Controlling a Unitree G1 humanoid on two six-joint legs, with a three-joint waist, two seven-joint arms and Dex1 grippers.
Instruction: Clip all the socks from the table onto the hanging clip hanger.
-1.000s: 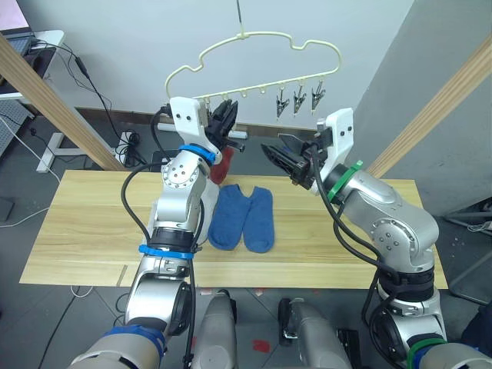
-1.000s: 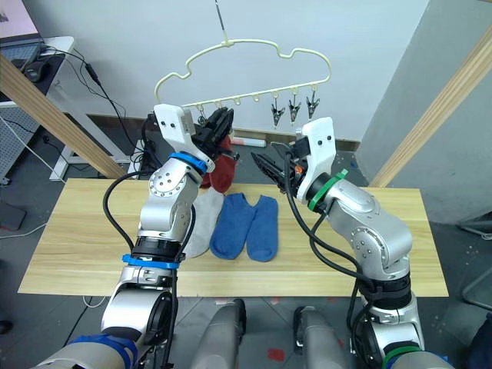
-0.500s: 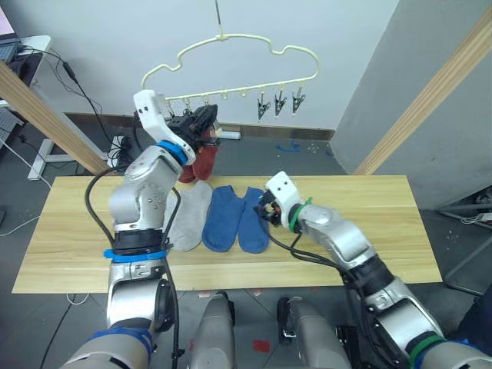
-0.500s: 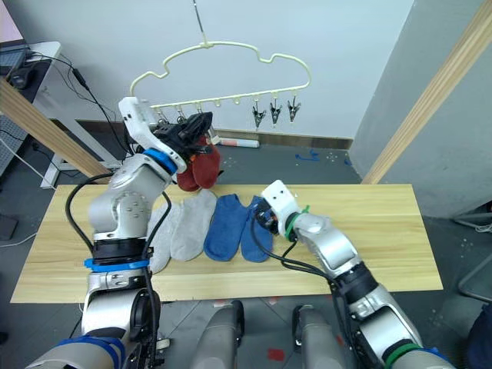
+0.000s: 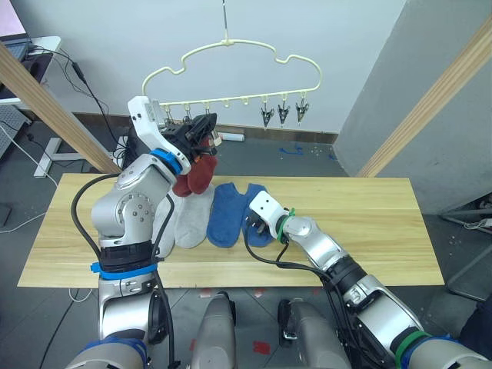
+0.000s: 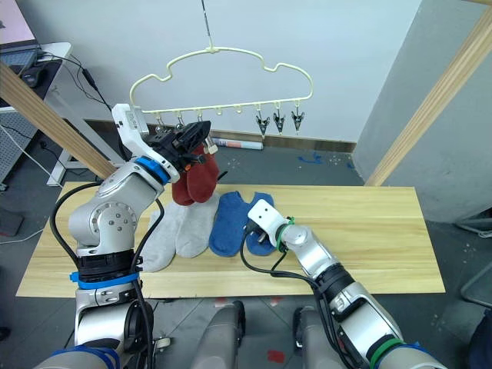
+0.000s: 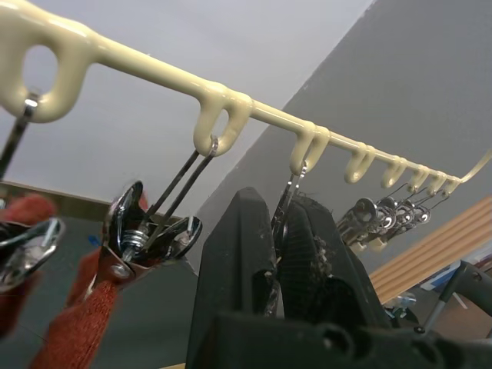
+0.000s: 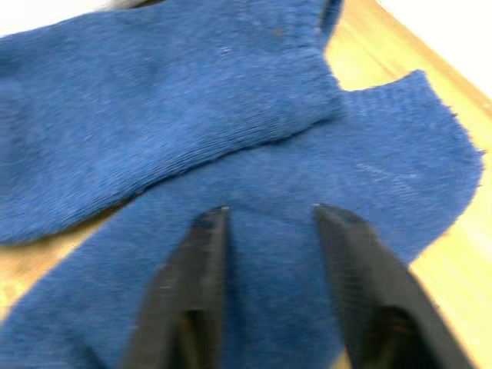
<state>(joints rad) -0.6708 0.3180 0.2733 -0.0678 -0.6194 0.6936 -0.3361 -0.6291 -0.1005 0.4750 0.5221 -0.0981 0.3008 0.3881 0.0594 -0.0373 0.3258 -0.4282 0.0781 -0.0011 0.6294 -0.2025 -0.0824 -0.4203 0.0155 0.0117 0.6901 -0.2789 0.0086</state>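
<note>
The right gripper (image 8: 265, 219) is down on the table (image 5: 369, 223), fingers spread apart and tips resting on the nearer blue sock (image 8: 323, 231), not pinching it. From the head views that gripper is mostly hidden behind its own white wrist, and much of that sock is covered too. The second blue sock (image 5: 224, 214) lies just beside it, their edges overlapping. Two light grey socks (image 6: 181, 231) sit next to the blue pair, partly behind the left arm.

Up high, the left gripper (image 7: 278, 254) is raised at the clip hanger (image 5: 231, 58), fingers pressed together around the wire of a metal clip (image 7: 286, 201) on the straight bar. Two rust red socks (image 6: 196, 178) hang from clips beside it; the clips holding them are largely masked by the gripper in the head views. Three bare clips (image 5: 283, 114) dangle at the far end of the bar.

No writing is legible anywhere. Wooden poles (image 5: 430, 104) slant on both sides, and cables (image 5: 84, 81) trail on the floor behind the table, next to a white desk (image 5: 31, 46) that is cut off at the edge.
</note>
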